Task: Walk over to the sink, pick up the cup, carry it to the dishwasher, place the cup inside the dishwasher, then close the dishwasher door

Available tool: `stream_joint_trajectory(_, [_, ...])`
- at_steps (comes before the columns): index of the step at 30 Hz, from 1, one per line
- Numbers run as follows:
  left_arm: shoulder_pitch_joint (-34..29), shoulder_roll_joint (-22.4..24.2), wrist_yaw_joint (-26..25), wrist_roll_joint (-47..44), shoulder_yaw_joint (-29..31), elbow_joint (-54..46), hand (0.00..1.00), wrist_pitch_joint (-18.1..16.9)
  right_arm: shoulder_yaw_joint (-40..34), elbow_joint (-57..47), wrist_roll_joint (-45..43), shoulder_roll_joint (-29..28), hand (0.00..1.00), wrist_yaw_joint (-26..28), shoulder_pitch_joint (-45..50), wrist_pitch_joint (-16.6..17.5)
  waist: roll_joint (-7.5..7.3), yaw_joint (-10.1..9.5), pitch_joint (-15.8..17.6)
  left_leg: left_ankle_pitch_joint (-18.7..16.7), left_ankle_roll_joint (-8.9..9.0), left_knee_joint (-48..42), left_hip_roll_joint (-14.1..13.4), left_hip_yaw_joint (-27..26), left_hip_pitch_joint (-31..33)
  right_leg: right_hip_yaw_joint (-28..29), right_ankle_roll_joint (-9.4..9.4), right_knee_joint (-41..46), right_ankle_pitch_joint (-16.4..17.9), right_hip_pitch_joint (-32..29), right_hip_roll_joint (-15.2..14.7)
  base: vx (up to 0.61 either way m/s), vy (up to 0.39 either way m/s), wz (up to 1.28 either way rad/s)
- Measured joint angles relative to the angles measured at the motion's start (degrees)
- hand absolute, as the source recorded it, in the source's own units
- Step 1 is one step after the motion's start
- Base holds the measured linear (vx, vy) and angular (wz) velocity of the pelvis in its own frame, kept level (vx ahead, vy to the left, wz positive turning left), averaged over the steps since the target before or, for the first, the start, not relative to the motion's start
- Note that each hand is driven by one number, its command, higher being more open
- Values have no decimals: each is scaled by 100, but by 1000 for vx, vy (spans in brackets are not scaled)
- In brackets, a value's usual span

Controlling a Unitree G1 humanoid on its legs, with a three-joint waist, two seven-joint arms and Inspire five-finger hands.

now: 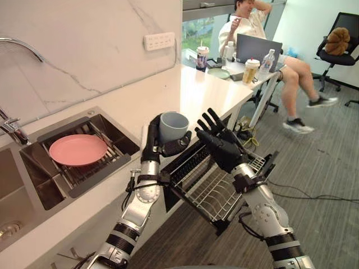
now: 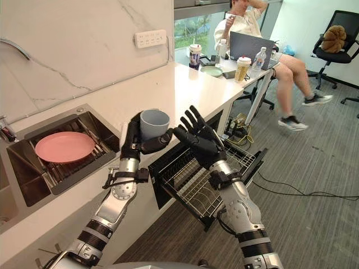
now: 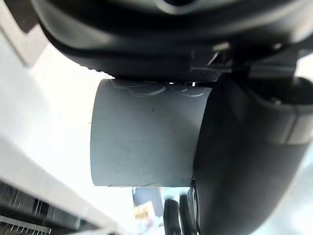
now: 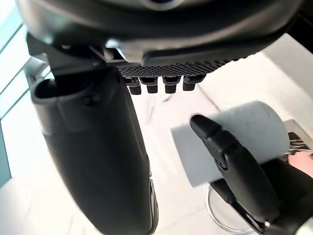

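A pale grey-blue cup (image 1: 173, 126) is held upright in the air above the counter's front edge, with my left hand (image 1: 152, 143) shut on it; its thumb wraps the cup's side. The left wrist view has the cup (image 3: 146, 139) pressed against the palm. My right hand (image 1: 220, 143) hangs open just right of the cup, fingers spread and straight, apart from it. Below both hands the dishwasher rack (image 1: 216, 188) is pulled out, wire basket bare. The right wrist view looks past its own fingers at the cup (image 4: 230, 142) and the left hand's thumb (image 4: 230, 166).
A sink (image 1: 118, 140) at the left holds a pink plate (image 1: 77, 149) on a wire grid; a tap (image 1: 17, 47) arches above. A person sits at a desk (image 1: 263, 73) at the far right with a laptop, cups and bottles. An office chair (image 1: 339, 42) stands behind.
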State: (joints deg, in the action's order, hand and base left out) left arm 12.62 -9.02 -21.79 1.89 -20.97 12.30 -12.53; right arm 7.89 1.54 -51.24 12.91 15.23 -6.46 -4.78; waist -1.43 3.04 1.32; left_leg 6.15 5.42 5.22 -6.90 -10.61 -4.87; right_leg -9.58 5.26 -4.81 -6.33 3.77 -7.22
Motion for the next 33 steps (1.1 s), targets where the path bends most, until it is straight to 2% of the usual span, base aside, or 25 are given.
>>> stream_joint_trajectory(2, [1, 32, 120, 0, -215, 86, 0, 19, 157, 34, 149, 37, 100, -12, -14, 0, 0, -14, 0, 1, -1, 0, -3, 10, -1, -8, 0, 0, 0, 7, 0, 0, 0, 0])
stream_joint_trajectory(10, [0, 80, 294, 6, -383, 215, 0, 204, 384, 275, 643, 234, 100, -236, -177, -81, 2, -64, 4, 2, -2, 0, -21, 57, 12, -51, -3, -1, -1, 24, 1, 0, 0, 2])
stream_joint_trajectory(18, [93, -26, 349, -23, -610, 215, 0, 375, 655, 478, 1749, 428, 100, -675, -580, -302, -4, -80, 17, 4, -4, -2, -19, 97, 17, -93, -5, -1, 0, 46, 2, -1, 0, 1])
stream_joint_trajectory(25, [373, -33, 300, -95, -709, 215, 0, 446, 756, 490, 1695, 386, 100, -1398, -864, -313, -11, -78, 131, 12, -8, -26, -20, 108, 9, -103, -11, -1, -4, 58, 18, -2, 0, 0])
stream_joint_trajectory(33, [409, -33, 144, -201, -659, 214, 0, 569, 815, 509, 1526, 59, 100, -1848, -870, -302, -8, -81, 143, 13, -10, -29, -19, 135, 22, -133, -11, -3, -3, 62, 12, 0, 0, 1])
